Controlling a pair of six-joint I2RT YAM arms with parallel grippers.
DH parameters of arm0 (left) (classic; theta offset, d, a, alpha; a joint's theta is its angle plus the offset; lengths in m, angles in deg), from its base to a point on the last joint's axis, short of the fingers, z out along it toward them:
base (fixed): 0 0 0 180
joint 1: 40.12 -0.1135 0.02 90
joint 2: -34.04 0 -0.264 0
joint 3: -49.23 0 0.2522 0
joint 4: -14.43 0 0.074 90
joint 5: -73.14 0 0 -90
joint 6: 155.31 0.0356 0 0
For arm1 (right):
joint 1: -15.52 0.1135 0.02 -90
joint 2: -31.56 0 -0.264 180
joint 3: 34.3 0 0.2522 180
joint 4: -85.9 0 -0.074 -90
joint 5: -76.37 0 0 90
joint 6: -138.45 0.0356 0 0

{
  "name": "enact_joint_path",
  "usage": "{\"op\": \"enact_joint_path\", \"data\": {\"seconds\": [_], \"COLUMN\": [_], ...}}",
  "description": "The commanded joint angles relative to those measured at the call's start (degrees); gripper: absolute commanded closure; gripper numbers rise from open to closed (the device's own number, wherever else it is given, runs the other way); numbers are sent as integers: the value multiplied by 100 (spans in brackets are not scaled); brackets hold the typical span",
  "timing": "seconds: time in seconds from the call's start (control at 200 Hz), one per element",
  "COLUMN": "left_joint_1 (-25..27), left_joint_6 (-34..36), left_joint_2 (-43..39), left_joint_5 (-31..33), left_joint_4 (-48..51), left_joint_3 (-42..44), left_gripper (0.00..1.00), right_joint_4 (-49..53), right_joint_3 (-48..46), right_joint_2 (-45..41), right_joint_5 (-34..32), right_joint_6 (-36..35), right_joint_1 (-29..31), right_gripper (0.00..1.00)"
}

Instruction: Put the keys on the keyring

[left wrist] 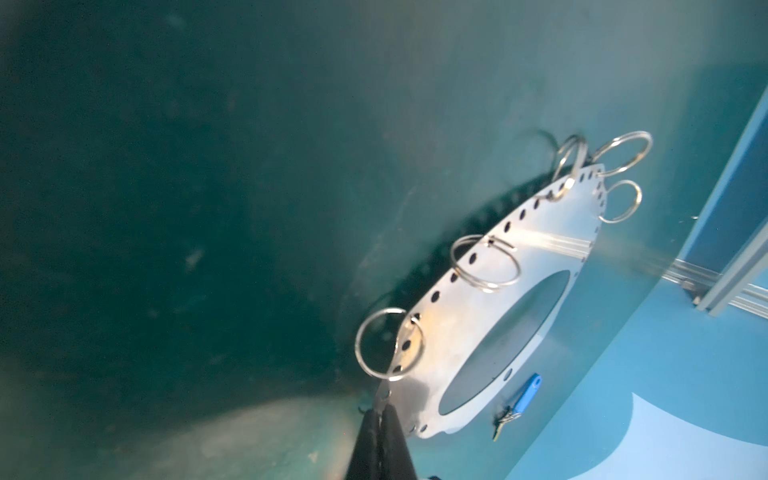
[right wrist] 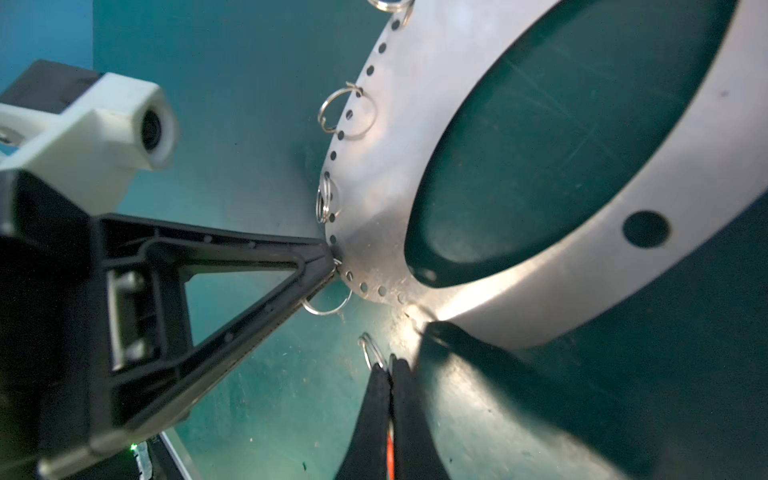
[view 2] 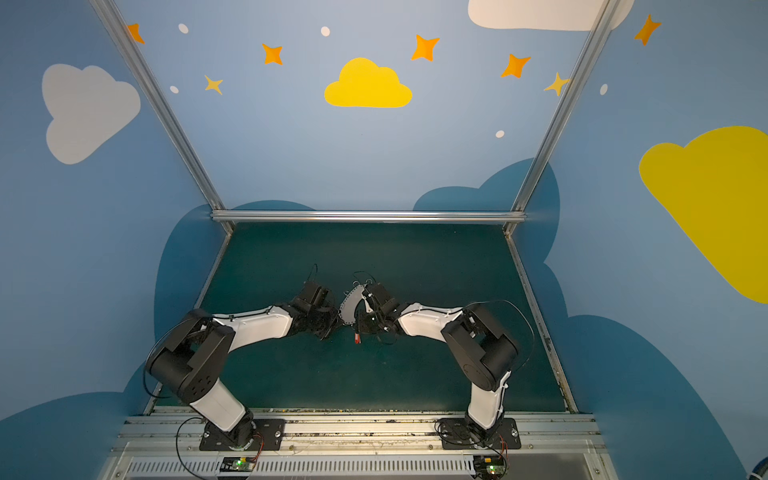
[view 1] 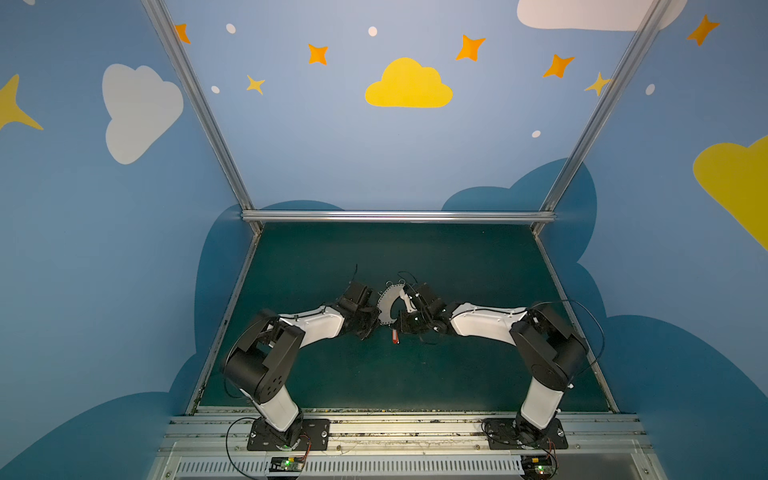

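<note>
Done: neither key can be seen threaded on; in both top views the keyring [view 1: 387, 305] [view 2: 348, 309] is held between the two arms at mid-tabletop [view 1: 415, 382].
Left pincer [left wrist: 380, 409]: pressed together on the keyring's perforated rim, which braces the plate at a tilt.
Right pincer [right wrist: 390, 365]: pinching the red-tagged key [view 1: 395, 336]. Its orange tag runs back between the fingers, and its split ring [right wrist: 370, 349] juts out in front.
Gap: the split ring is just beside the keyring's edge but apart from it, through no hole or loop.
Blue-tagged key [left wrist: 525, 390]: close by the plate's far rim. I cannot tell whether it hangs from the plate or lies beyond it.
Left to do: by my judgement, hooking on the red-tagged key and probably the blue one too, so the task is at an early stage.
Keyring make: a flat, thin oval plate of dull grey metal with soft glare and fine scuffs. It has a large oval opening and a row of small round holes along its edge.
Wire rings [left wrist: 486, 262]: thin, bright steel loops, several threaded through the edge holes and sitting loose.
Tags: smooth plastic, slim and oblong.
Tabletop make: dark green, matte and lightly scratched.
</note>
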Motion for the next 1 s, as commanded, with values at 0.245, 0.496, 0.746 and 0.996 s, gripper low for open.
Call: {"op": "enact_joint_path", "data": {"seconds": [0.245, 0.496, 0.746, 0.996], "left_joint_1": [4, 30, 48, 58], "left_joint_6": [-146, -137, -147, -198], "left_joint_2": [-289, -316, -333, -359], "left_joint_5": [145, 228, 228, 414], "left_joint_4": [-187, -144, -143, -218], "left_joint_3": [98, 118, 127, 180], "left_gripper": [96, 96, 96, 96], "right_joint_4": [674, 612, 580, 532], "right_joint_3": [511, 537, 535, 372], "right_joint_2": [344, 188, 78, -86], "right_joint_5": [-111, -191, -81, -256], "right_joint_6": [123, 194, 209, 317], "right_joint_1": [59, 59, 116, 121], "right_gripper": [100, 100, 100, 100]}}
